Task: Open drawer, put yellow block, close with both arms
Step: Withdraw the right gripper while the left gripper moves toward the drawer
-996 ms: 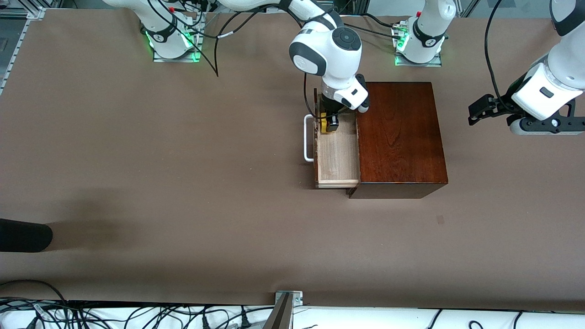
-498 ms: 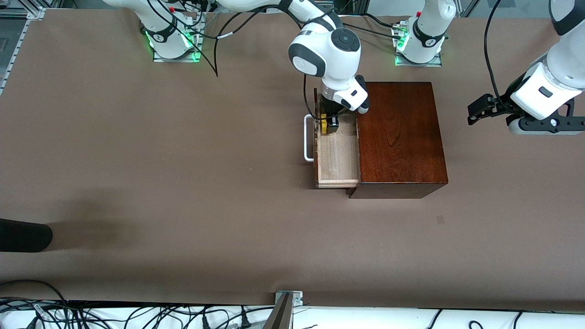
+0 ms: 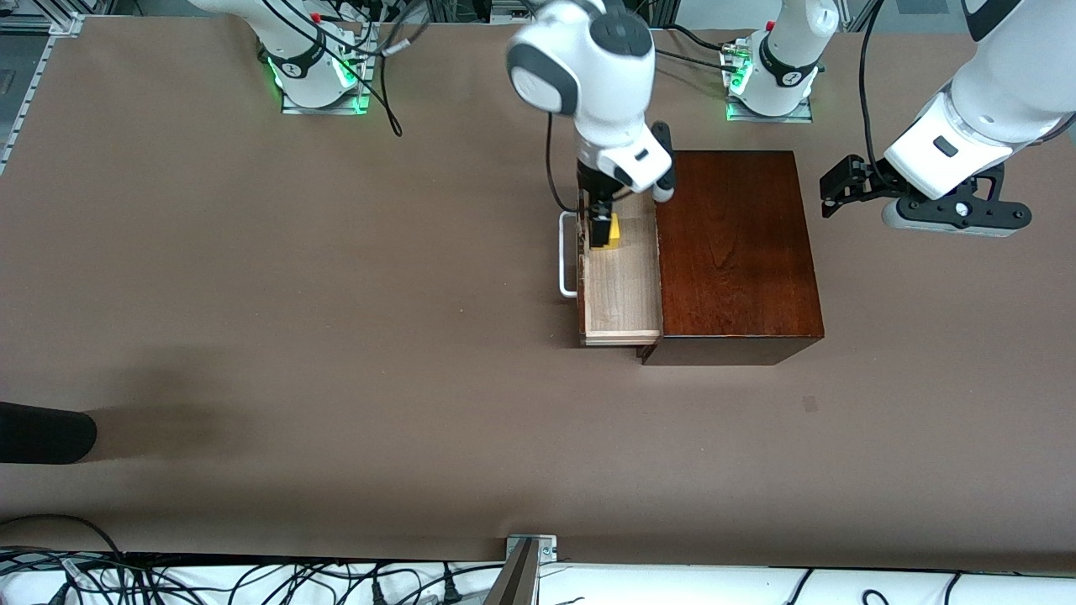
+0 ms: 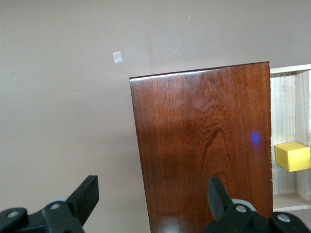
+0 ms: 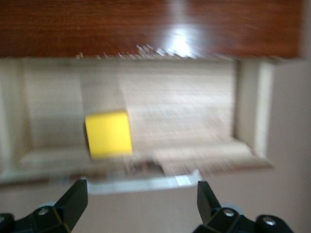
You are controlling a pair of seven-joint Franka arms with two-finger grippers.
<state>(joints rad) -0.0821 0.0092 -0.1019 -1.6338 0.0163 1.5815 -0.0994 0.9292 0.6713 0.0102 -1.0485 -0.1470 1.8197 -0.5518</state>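
Note:
The drawer (image 3: pixel 620 281) of the dark reddish-brown box (image 3: pixel 735 252) stands pulled out toward the right arm's end of the table, its white handle (image 3: pixel 568 255) outward. The yellow block (image 3: pixel 614 231) lies on the drawer's pale floor, in the corner farthest from the front camera. It also shows in the right wrist view (image 5: pixel 108 134) and the left wrist view (image 4: pixel 292 156). My right gripper (image 3: pixel 602 228) is open and empty just above the block and the handle (image 5: pixel 146 183), as the right wrist view (image 5: pixel 141 194) shows. My left gripper (image 3: pixel 834 192) is open and empty in the air by the box's edge (image 4: pixel 151 189).
A black rounded object (image 3: pixel 42 433) reaches in at the right arm's end, near the front camera. A small mark (image 3: pixel 809 404) lies on the brown table nearer the front camera than the box. Cables run along the front edge.
My right gripper has let go of the yellow block and risen; the block now rests in the drawer. My left arm has moved closer to the box.

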